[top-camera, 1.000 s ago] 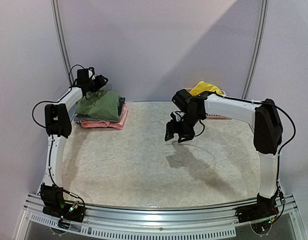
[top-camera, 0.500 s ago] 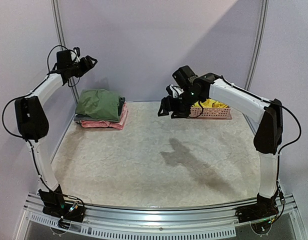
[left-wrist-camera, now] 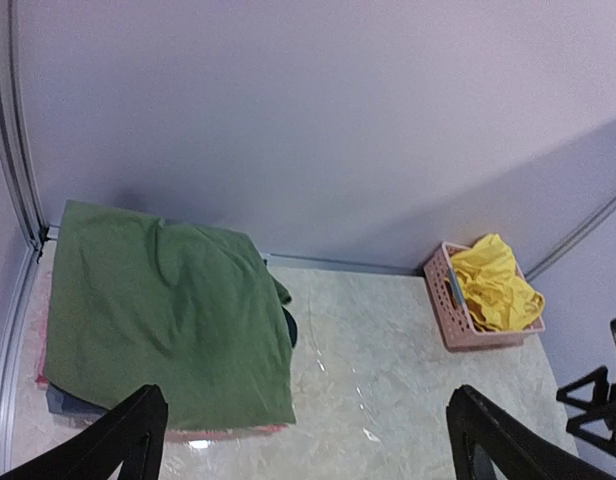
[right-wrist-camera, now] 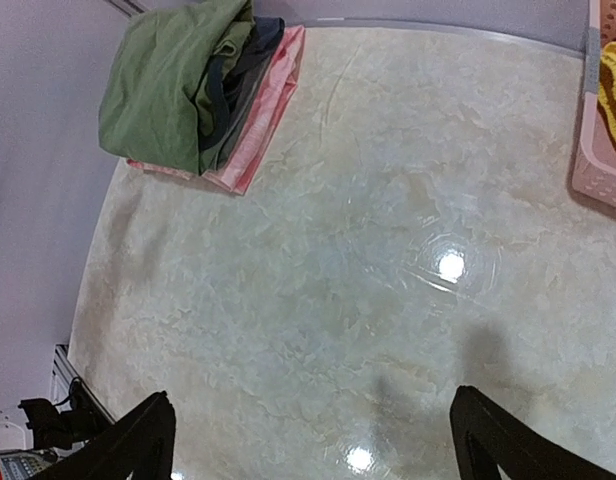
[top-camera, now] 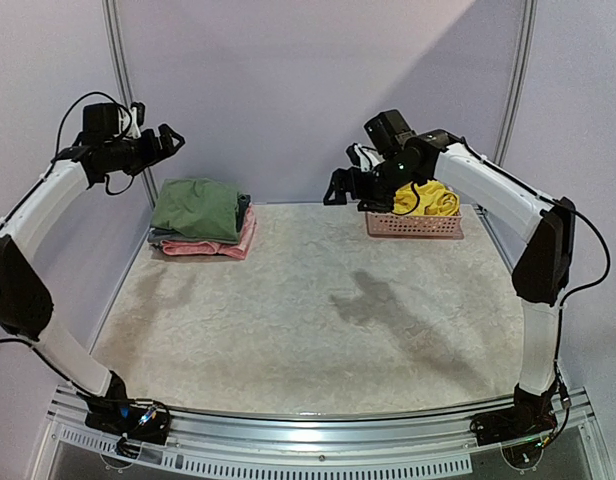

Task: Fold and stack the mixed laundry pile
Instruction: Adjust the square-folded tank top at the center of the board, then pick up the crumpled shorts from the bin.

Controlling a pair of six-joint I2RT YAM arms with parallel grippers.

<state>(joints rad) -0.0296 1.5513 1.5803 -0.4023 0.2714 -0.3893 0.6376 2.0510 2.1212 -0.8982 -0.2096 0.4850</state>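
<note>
- Walls (top-camera: 308,80): pale lilac, close the space off behind and on both sides, with a curved metal post (top-camera: 116,70) in each far corner.
- Table (top-camera: 308,320): beige, marbled and glossy, catches lamp glare and both arms' shadows; ends in a metal rail (top-camera: 318,440) along the near edge.
- Right arm (top-camera: 488,190): climbs from its base at near right, bends at the elbow and reaches inward high over the far right of the table.
- Left arm (top-camera: 48,195): rises from near left, arcs up along the left wall, wrist raised well above the folded stack.
- Olive-green shirt (top-camera: 196,208): lies folded at far left on top of a dark garment (right-wrist-camera: 238,60) and a pink garment (top-camera: 213,247).
- Pink basket (top-camera: 413,224): sits at far right against the back wall.
- Yellow shorts (top-camera: 428,198): lie bunched inside the basket.
- Right gripper (top-camera: 338,192): hangs in the air just left of the basket, fingers spread wide, holding nothing.
- Left gripper (top-camera: 171,138): points toward the far wall above the stack, fingers wide apart and empty.
</note>
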